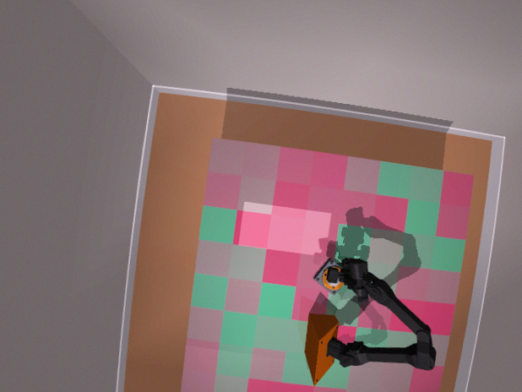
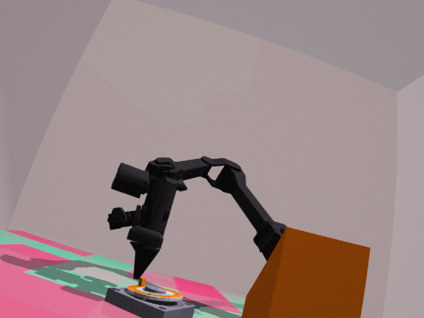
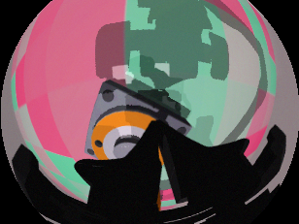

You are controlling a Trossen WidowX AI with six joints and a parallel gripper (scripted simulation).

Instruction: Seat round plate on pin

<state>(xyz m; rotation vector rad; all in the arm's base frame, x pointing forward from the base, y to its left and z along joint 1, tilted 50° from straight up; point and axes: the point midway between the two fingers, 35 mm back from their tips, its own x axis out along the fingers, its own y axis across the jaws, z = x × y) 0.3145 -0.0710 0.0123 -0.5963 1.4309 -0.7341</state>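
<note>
The round plate (image 1: 334, 288) (image 2: 132, 290) (image 3: 123, 116), an orange ring with a white centre, sits around the grey post (image 2: 156, 290) (image 3: 127, 145) on the square grey base (image 1: 319, 277) (image 2: 137, 306) (image 3: 116, 103). Its orange tab (image 2: 142, 282) stands up at the plate's left edge in the exterior view. My gripper (image 2: 136, 277) (image 3: 155, 124) is shut and empty. Its tips are beside the tab's top, slightly above it; contact cannot be told. A dark hole shows in the ring in the wrist view. The pin is not visible, and whether the plate lies flat cannot be told.
An orange wedge-shaped block (image 1: 313, 351) (image 2: 319, 277) is the arm's mount, in the foreground of the exterior view. The arm (image 1: 390, 302) (image 2: 252, 202) arches over to the base. The checkered mat (image 1: 279, 266) lies beneath them, with the arm's shadow across it.
</note>
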